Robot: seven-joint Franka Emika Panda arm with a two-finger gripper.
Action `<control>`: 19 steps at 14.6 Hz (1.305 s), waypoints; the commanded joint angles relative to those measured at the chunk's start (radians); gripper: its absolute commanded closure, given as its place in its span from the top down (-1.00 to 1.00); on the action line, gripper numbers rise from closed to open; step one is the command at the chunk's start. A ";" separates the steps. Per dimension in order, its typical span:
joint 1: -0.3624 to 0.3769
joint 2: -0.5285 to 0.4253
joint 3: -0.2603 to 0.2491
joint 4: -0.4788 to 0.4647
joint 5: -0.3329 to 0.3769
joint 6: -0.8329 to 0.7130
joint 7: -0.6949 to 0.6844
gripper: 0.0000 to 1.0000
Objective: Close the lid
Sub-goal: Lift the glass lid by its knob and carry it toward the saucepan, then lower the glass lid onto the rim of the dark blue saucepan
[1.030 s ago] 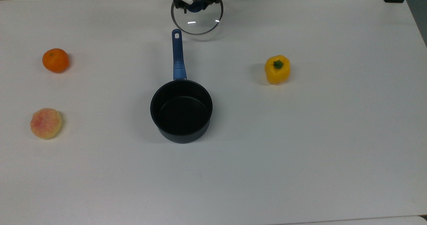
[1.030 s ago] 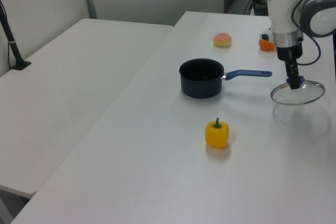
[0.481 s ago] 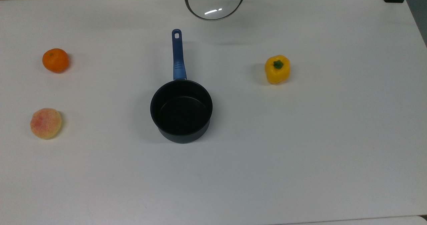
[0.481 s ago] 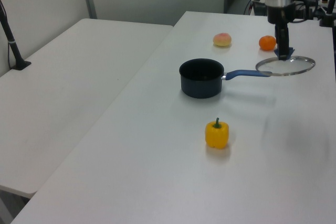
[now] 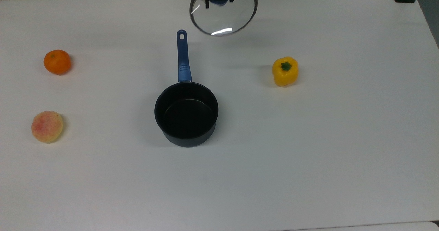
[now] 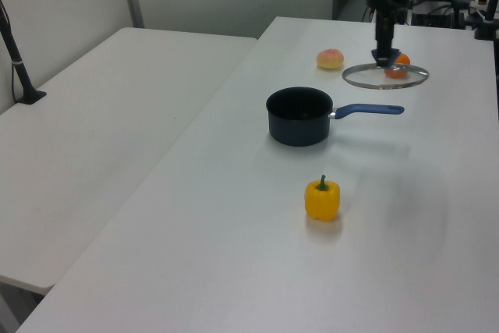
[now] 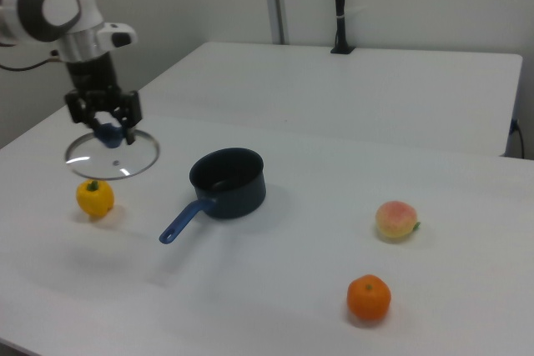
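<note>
One gap matters: your claw (image 7: 107,129) is clamped on the knob of the lid (image 5: 223,16), held level above the worktop (image 5: 308,138). The pot (image 5: 186,113) sits open, past its handle's tip; in the top view, carry the lid down and slightly left.

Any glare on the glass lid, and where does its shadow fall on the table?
Top view: a bright white streak of glare near the lower edge of the lid, with a faint soft shadow on the table below it. Right view: a small white glint on the glass. Left view: the orange shows through the glass.
</note>
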 commanded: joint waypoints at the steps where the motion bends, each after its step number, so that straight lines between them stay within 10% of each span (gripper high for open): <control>1: 0.010 0.177 -0.068 0.213 -0.057 -0.025 0.007 -0.98; 19: 0.022 0.501 -0.106 0.318 -0.236 0.318 -0.050 -0.93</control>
